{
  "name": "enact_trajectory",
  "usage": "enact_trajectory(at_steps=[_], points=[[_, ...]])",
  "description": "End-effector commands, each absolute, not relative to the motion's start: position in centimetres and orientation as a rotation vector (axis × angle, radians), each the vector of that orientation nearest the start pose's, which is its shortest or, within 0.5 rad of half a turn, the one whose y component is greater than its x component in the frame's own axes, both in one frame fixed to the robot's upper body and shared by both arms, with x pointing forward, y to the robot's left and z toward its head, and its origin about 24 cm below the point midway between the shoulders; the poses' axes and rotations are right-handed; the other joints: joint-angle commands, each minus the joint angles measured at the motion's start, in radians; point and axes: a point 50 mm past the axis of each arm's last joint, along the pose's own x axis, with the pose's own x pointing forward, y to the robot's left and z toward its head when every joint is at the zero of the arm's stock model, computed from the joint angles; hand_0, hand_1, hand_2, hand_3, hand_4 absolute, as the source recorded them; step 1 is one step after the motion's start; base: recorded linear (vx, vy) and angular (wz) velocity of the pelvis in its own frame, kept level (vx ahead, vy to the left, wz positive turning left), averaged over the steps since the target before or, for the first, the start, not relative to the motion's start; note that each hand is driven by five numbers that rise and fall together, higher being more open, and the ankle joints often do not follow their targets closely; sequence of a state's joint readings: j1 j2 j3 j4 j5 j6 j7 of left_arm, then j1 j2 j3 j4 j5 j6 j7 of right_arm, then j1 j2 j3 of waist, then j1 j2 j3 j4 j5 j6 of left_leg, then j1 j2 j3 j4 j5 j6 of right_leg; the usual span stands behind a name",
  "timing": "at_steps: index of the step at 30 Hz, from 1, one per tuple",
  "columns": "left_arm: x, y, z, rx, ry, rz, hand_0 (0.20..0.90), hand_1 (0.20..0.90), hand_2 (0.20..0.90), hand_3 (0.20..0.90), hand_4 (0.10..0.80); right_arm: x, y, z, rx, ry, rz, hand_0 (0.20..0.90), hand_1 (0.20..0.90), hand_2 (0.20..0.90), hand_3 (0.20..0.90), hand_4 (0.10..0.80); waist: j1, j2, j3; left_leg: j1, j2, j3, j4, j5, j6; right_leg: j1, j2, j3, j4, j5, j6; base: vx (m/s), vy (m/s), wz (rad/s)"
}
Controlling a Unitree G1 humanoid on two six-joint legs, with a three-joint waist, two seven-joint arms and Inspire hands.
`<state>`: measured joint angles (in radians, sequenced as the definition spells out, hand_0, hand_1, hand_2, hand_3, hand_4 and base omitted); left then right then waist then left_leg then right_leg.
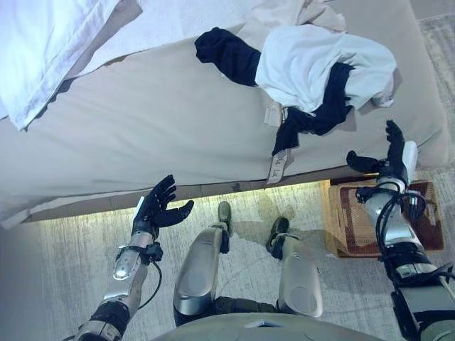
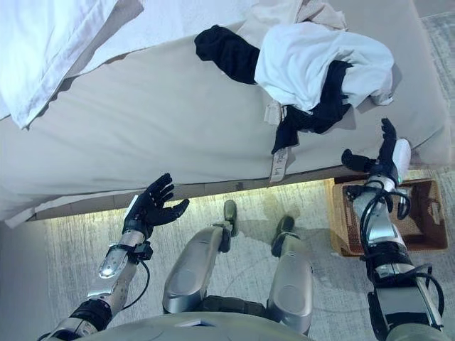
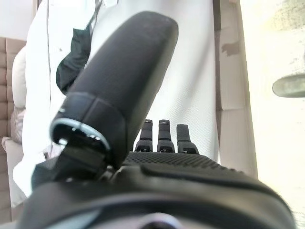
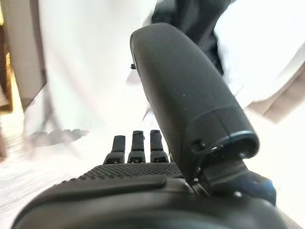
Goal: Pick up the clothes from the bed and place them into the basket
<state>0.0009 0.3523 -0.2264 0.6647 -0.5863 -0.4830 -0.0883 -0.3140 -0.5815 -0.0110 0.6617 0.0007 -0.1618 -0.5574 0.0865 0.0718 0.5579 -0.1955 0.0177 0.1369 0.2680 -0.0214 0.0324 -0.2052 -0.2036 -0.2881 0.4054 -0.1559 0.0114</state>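
**Inspector:** Begin with what is closest to the robot.

**Assistant:** The left hand (image 1: 160,206) is held above the pale carpet (image 1: 64,263) in front of the bed, palm turned inward, fingers spread and relaxed, holding nothing. Its wrist view confirms straight fingers with nothing between them and the thumb.

**Inspector:** And the other side?

**Assistant:** The right hand (image 1: 389,160) is raised at the bed's near right corner, fingers straight and pointing up, thumb out to the side, also empty. Directly below that arm a brown woven basket (image 1: 348,227) sits on the carpet against the bed's edge; I see no clothing in the part of it that shows.

**Inspector:** Location of the clothes?

**Assistant:** All on the bed (image 1: 156,121), on its beige cover. A heap lies toward the far right: a white garment (image 1: 313,64) on top, a dark garment (image 1: 316,117) threaded under and across it and trailing down over the mattress side, with a pale label strip (image 1: 279,165) hanging from it. A second dark piece (image 1: 227,53) lies just to the left of the white one, touching it. A beige cloth (image 1: 277,18) sits behind the heap.

**Inspector:** Anything further back?

**Assistant:** A white pillow (image 1: 43,50) at the far left corner. Neither hand touches any garment
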Motion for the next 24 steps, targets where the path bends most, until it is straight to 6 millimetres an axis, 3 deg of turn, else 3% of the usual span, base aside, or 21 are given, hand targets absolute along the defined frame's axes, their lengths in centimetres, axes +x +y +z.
enact_trajectory(at_steps=[1,7,15,24], points=[[19.6,24.0,-4.6,-0.111,0.142,0.117,0.900,0.900,0.900,0.900,0.800,28.5,-33.5,11.7,-0.589,-0.304,-0.798,0.900,0.900,0.900,0.900,0.800,-0.007,-0.014,-0.113,0.011,0.048,-0.011,0.003,-0.057,-0.044,0.017,-0.012,-0.003,0.002,0.012,0.027,0.012,0.014,-0.17],[20.2,24.2,-4.3,-0.107,0.138,0.109,0.900,0.900,0.900,0.900,0.800,28.9,-34.2,14.3,-0.598,-0.373,-0.829,0.900,0.900,0.900,0.900,0.800,-0.005,-0.014,-0.107,0.004,0.048,-0.011,0.014,-0.061,-0.044,0.008,-0.013,-0.004,0.017,0.008,0.025,-0.006,-0.003,-0.03],[21.3,24.2,-3.6,-0.081,0.124,0.075,0.900,0.900,0.900,0.900,0.800,30.7,-37.3,20.8,-0.651,-0.372,-0.862,0.900,0.900,0.900,0.900,0.800,0.030,-0.002,-0.075,-0.055,0.039,-0.024,0.053,-0.056,-0.052,-0.040,-0.020,-0.027,0.070,-0.007,0.007,-0.058,-0.047,0.02],[21.7,23.8,-3.1,-0.064,0.097,0.032,0.900,0.900,0.900,0.900,0.800,32.4,-38.0,27.1,-0.752,-0.323,-0.893,0.900,0.900,0.900,0.900,0.800,0.062,0.029,-0.038,-0.170,0.022,-0.045,0.113,-0.046,-0.053,-0.166,-0.023,-0.037,0.191,-0.043,-0.027,-0.063,-0.064,0.04]])
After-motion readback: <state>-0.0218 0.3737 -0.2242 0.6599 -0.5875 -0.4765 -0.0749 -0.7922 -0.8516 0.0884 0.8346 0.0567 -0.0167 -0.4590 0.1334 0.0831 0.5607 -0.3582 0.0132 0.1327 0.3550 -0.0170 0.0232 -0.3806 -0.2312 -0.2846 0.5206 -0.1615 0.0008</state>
